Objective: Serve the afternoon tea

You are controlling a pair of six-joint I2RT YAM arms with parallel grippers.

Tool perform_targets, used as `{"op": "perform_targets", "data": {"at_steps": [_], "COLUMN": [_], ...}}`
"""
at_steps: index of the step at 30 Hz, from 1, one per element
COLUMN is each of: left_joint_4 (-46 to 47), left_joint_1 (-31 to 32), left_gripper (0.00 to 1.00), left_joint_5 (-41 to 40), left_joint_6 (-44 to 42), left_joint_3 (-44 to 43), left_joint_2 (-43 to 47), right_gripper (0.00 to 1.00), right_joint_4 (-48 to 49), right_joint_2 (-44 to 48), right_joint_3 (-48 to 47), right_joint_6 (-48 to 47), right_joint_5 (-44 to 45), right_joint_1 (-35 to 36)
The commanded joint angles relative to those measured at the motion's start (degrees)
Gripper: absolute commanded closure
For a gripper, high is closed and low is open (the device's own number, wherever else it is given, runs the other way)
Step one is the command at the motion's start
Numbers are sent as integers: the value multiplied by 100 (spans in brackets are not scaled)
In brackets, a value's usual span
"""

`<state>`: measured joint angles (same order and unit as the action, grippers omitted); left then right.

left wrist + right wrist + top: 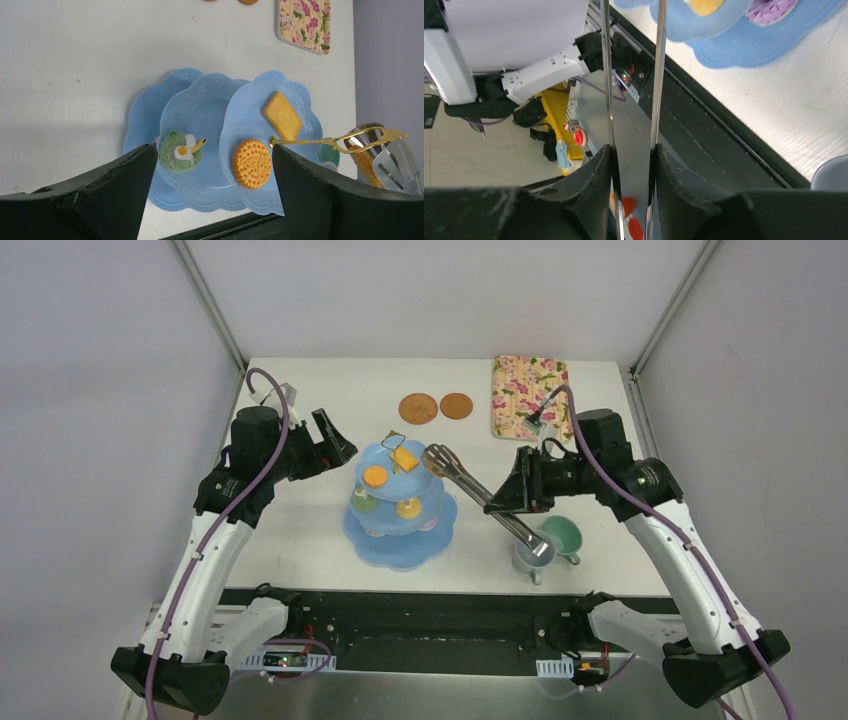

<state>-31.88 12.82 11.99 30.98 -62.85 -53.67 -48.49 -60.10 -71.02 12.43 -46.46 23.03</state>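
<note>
Nearest us, the grey-blue cup (530, 558) and green cup (563, 534) sit side by side, front right on the table (300, 530). We see the right gripper (631, 150) clamped on the metal tongs (462, 478). At centre, the three-tier stand (385, 550) carries donuts (408, 507) and biscuits (375, 477). The left gripper (212, 155) hovers agape beside it. Beyond lie two coasters (418, 408) and the floral tray (530, 395).

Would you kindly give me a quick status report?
Left gripper open beside stand. Right gripper shut on tongs, biscuit in tongs near top tier. Nothing blocking.
</note>
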Motion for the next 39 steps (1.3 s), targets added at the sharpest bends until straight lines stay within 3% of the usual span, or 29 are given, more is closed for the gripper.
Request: {"op": "perform_targets", "data": {"at_steps": [1,17,25,39], "left_joint_4": [168,130,164,265], "left_joint_1": [54,54,54,54], "left_gripper": [11,12,12,12], "left_joint_5": [70,80,61,71], "left_joint_6": [115,189,189,168], "left_joint_3": [-32,-60,-36,-16], "left_joint_2": [99,142,95,-51], "right_gripper": [83,76,64,54], "right_joint_4": [-358,-363,-460,-382], "right_joint_2": [193,-778,-967,-1257], "right_joint_3": [-181,-968,-1221,-1458], "right_joint_6": [-12,31,-6,-74], "right_joint_5": [216,2104,2884,3115], "right_joint_1": [406,2264,2560,2777]}}
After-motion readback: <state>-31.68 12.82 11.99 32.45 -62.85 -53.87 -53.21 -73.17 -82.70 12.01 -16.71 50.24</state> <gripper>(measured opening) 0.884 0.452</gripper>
